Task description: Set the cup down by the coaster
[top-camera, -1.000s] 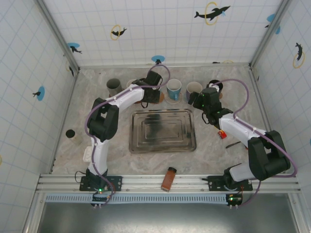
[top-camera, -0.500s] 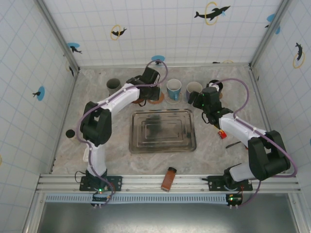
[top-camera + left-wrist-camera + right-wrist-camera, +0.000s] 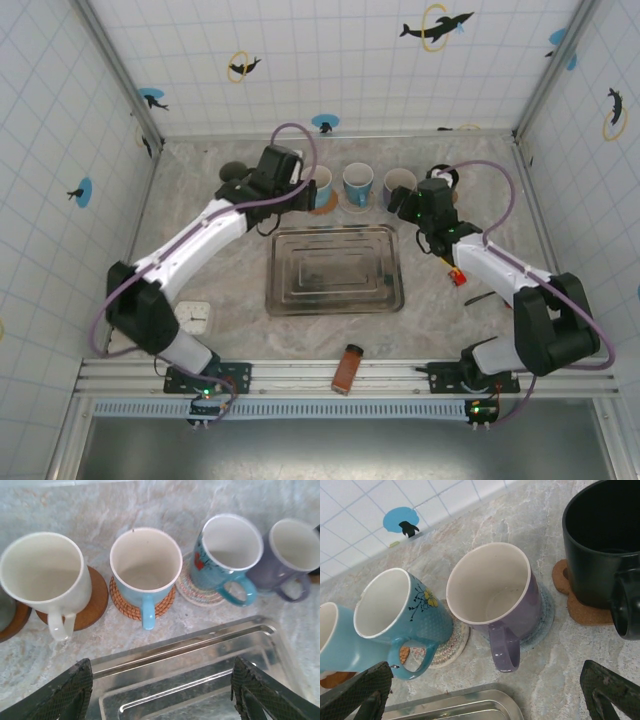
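Note:
A light blue cup (image 3: pixel 145 569) stands upright on a woven orange coaster (image 3: pixel 163 607), handle toward me, also seen from above (image 3: pixel 320 184). My left gripper (image 3: pixel 162 663) is open, drawn back over the tray's back rim, nothing between its fingers (image 3: pixel 75 690); from above it (image 3: pixel 291 201) sits just left of that cup. A white cup (image 3: pixel 47 577) on a brown coaster (image 3: pixel 96 598) stands to the left. A teal flowered cup (image 3: pixel 395 612), a purple cup (image 3: pixel 492 587) and a black cup (image 3: pixel 602 545) follow rightward, each on a coaster. My right gripper (image 3: pixel 486 668) is open in front of the purple cup.
A steel tray (image 3: pixel 335 270) lies in the middle, its back rim close to the row of cups. A dark grey cup (image 3: pixel 233 171) stands at the back left. A brown bottle (image 3: pixel 348 368) lies on the front rail. A white square object (image 3: pixel 196 315) sits near the left arm.
My left gripper has opened and pulled back from the light blue cup, which now stands free on the coaster. The left arm has swung out to the left. The right arm is still.

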